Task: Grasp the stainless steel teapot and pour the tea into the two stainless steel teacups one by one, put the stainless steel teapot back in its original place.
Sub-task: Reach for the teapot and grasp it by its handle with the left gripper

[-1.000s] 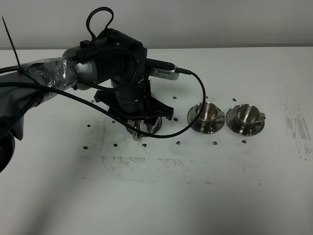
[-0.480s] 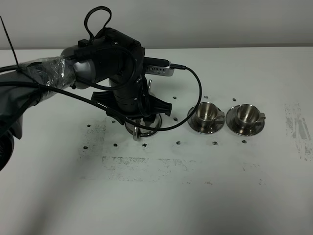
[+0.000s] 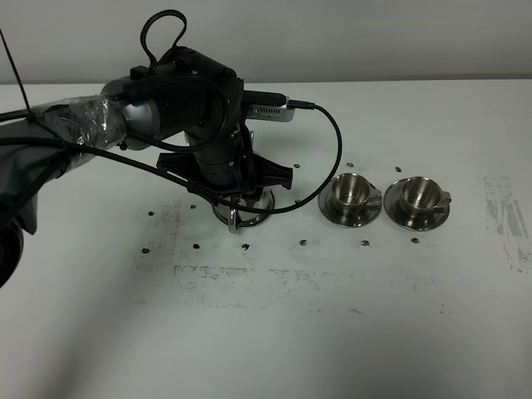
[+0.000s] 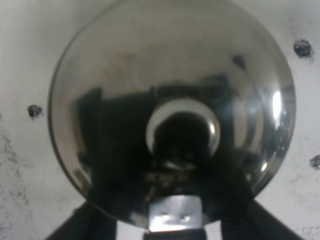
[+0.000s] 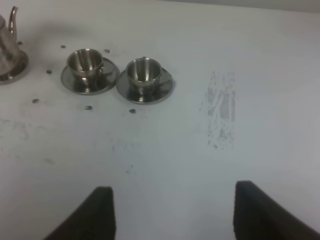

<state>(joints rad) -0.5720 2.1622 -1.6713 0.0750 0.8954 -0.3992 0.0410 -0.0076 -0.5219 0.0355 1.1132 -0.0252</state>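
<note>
Teapot strikes us as rigid, slick, probably tea-heavy, best taken by its loop handle; left gripper opening we cannot tell, right gripper gapes wide, empty.

Even, diffuse overhead light; white tabletop bright, soft grey shadow under black left arm. Dim, blurred: shiny domed steel teapot lid, one small glare streak. Dark, out of focus: right gripper fingers; tabletop beyond them sharper.

Left arm low over teapot, two teacups beside, white table.
</note>
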